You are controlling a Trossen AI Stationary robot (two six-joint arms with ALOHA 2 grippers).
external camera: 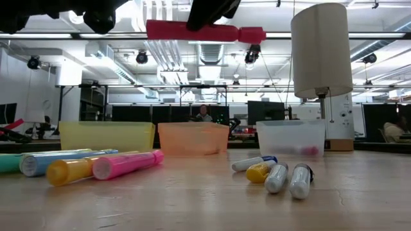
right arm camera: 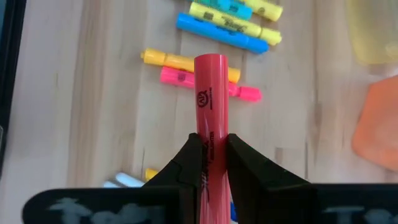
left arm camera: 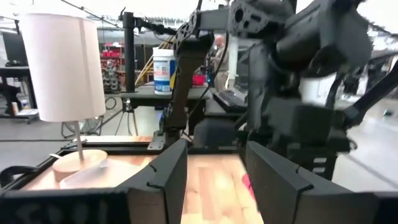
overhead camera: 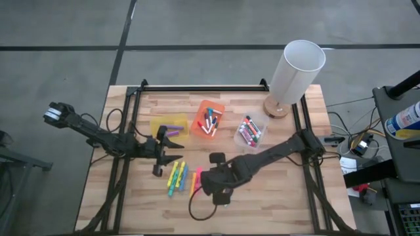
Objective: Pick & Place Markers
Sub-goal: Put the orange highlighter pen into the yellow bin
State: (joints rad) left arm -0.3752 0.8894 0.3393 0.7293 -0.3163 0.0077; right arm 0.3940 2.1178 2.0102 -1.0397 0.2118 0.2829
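A red marker (right arm camera: pixel 210 93) hangs high above the table, and my right gripper (right arm camera: pixel 211 148) is shut on it; the low view shows this marker (external camera: pixel 173 30) lying level near the top of the picture. Beneath it, yellow, pink, blue and green markers (overhead camera: pixel 177 177) lie flat on the wooden table (overhead camera: pixel 282 190), with a few white ones (external camera: pixel 282 178) beside them. My left gripper (overhead camera: pixel 174 151) stands open in front of the yellow bin (overhead camera: pixel 169 126), with nothing between its fingers (left arm camera: pixel 168 180). My right gripper pinches the red marker's barrel (right arm camera: pixel 211 134) between its two fingers, some way back from the rounded end (right arm camera: pixel 210 62). The fingers come slanting down from above and lie across the marker. The marker is level and lifted clear of the table.
An orange bin (overhead camera: pixel 207 119) and a clear bin (overhead camera: pixel 251 131), both holding markers, stand beside the yellow bin along the table's far half. A white lamp (overhead camera: pixel 295 72) on a wooden foot stands at the far right corner. A black cable (overhead camera: pixel 200 211) loops near the front edge.
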